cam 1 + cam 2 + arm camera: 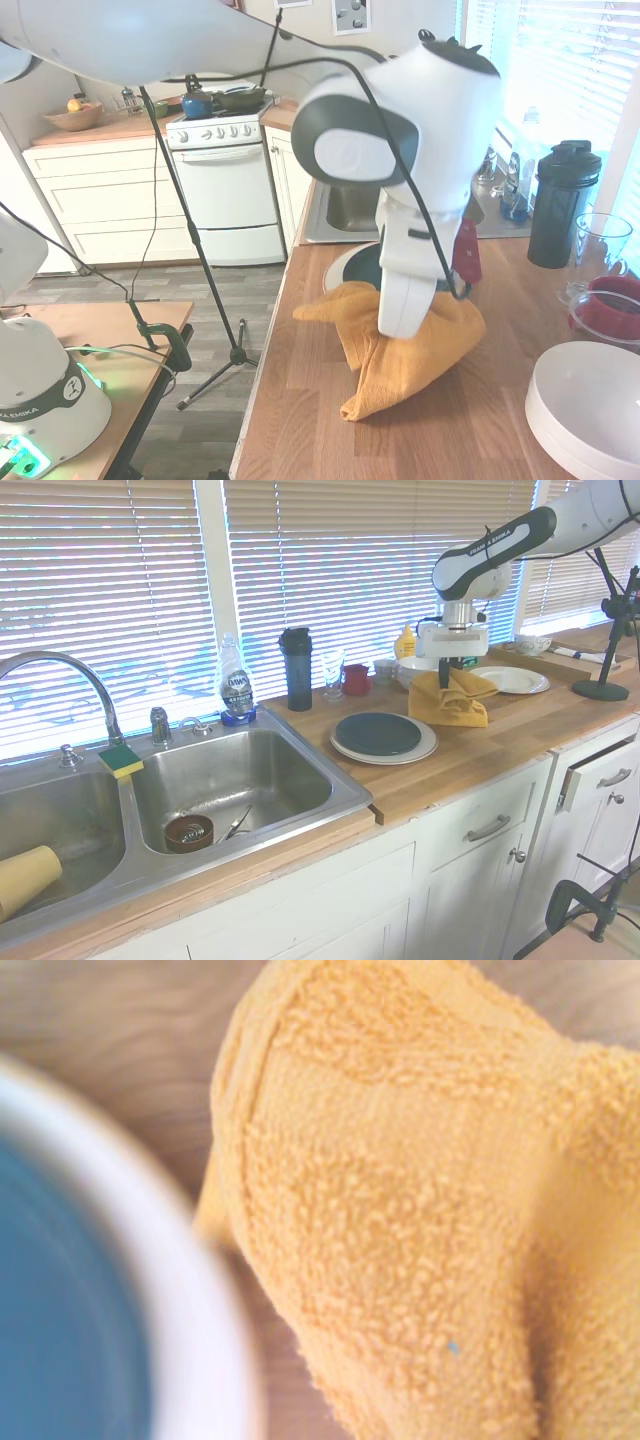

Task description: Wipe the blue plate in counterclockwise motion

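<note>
Towel bunched under my gripper — jaws look clamped on it, right of centre. Blue plate sits on cream plate, lower left. Lift clear, land flat — then circle counterclockwise.

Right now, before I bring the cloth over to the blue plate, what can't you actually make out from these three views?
- Gripper: finger state. First exterior view: the arm hides it. Second exterior view: too small, sunk in the orange towel.
- Blue plate: first exterior view shows only a sliver behind the arm and towel; wrist view blurs it and the frame edge cuts it.
- Cream plate under it: mostly covered.
- Plate dirt: not discernible anywhere.
</note>
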Controlling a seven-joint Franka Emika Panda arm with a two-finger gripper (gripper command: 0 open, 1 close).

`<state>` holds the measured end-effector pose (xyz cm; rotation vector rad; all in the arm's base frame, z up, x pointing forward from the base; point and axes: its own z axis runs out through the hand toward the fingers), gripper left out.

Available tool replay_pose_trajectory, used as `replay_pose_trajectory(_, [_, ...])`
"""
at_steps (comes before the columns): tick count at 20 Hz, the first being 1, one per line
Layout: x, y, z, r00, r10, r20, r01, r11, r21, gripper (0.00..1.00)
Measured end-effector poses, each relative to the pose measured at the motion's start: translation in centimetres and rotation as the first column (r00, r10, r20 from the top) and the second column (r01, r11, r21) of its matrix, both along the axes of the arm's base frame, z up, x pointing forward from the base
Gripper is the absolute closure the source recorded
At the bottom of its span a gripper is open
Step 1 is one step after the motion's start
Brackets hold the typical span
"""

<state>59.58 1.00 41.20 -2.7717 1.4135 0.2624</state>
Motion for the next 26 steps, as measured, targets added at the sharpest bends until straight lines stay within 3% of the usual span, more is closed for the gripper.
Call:
replay_pose_trajectory(11, [-3.6, 4.6, 12.3, 0.993, 0.056, 0.1, -0.053, 0.998, -0.032, 1.0])
replay_pose_trajectory(20, [-5.3, 13.9, 14.7, 0.98, 0.155, 0.125, -0.144, 0.985, -0.092, 1.0])
replay_pose_trajectory(26, [-6.7, 19.7, 13.7, 0.971, 0.212, 0.111, -0.199, 0.973, -0.119, 1.0])
